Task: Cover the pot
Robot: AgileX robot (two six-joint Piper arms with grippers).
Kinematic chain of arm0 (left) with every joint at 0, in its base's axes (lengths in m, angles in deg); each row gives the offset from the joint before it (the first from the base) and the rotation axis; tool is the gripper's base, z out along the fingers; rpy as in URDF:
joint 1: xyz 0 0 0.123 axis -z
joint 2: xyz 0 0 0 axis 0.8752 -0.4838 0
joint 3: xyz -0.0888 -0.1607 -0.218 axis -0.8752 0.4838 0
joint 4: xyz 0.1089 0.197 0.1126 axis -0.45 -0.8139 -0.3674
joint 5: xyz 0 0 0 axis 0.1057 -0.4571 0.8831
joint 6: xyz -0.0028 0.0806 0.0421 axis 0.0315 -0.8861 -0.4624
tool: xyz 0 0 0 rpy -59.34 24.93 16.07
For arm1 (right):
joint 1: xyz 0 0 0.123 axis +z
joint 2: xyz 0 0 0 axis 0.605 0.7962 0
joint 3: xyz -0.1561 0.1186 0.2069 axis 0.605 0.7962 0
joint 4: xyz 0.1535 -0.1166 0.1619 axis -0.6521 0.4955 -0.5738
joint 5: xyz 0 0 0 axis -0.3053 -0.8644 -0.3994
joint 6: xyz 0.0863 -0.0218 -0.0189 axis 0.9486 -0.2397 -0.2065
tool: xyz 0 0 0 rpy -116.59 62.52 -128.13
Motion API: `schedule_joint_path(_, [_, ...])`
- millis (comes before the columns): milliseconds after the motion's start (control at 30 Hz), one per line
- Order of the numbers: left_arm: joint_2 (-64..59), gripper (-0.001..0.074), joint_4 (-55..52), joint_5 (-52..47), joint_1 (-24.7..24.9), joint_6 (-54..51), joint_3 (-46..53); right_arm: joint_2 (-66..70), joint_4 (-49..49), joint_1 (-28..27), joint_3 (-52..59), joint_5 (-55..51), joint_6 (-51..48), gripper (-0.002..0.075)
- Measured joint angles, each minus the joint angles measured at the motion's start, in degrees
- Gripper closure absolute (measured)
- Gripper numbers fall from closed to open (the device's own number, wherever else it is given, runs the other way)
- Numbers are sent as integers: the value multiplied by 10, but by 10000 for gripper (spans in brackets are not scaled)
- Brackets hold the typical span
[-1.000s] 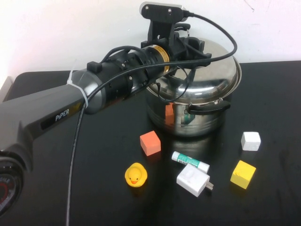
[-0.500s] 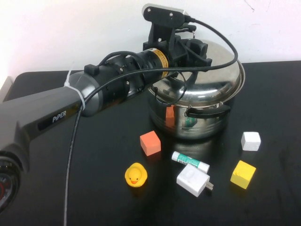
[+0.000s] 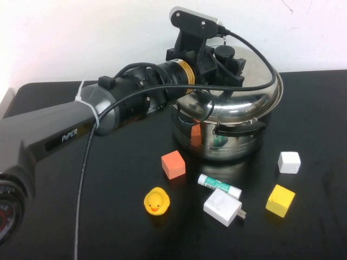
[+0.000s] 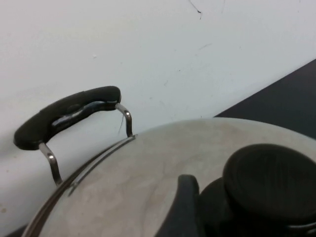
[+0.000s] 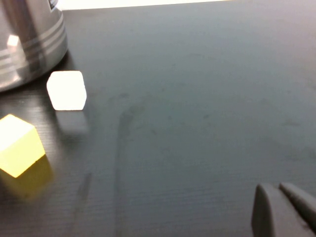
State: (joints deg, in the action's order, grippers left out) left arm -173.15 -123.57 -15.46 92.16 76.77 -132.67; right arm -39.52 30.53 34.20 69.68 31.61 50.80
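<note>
Spreading dark across nearly the whole scene, the counter (image 3: pixel 108 227) carried everything. At its far middle, close to the white wall, stood the pot (image 3: pixel 227 138), with the domed lid (image 3: pixel 255 89) sitting on its rim and one black side handle (image 3: pixel 238 127) facing the camera. The left hand (image 3: pixel 223 54) hung over the lid at the black knob (image 3: pixel 224 52); one finger (image 4: pixel 185 207) lay beside the knob in the left wrist view, but I could not tell whether the hand was closed on it. The right hand (image 5: pixel 284 207) showed only in its own wrist view, low over bare counter, its fingertips pressed together and holding nothing. Nearer the camera lay an orange cube (image 3: pixel 173 164), a yellow cube (image 3: pixel 280 200), a white charger (image 3: pixel 222 207), a white cube (image 3: pixel 289 162), a rubber duck (image 3: pixel 156 201) and a glue stick (image 3: pixel 219 186).
</note>
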Motion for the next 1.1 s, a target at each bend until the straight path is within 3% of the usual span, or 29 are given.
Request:
schedule_joint_path(400, [77,189,13,-2,-31,-35,-10,0,0,0,0,0,0,728])
schedule_joint_path(467, [102,232,5,-25,-33,-44,-10,0,0,0,0,0,0,728])
schedule_joint_path(567, [146,358,-14,-83,-34,-52,-10,0,0,0,0,0,0,728])
schedule_joint_path(733, [238,656,-17,-189,-24,-54,-10,0,0,0,0,0,0,728])
schedule_joint_path(833, [298,712,-16,-260,-12,-55,-10,0,0,0,0,0,0,728])
schedule_joint_path(1100, [476,735,65,-472,34,-139,-5,0,0,0,0,0,0,728])
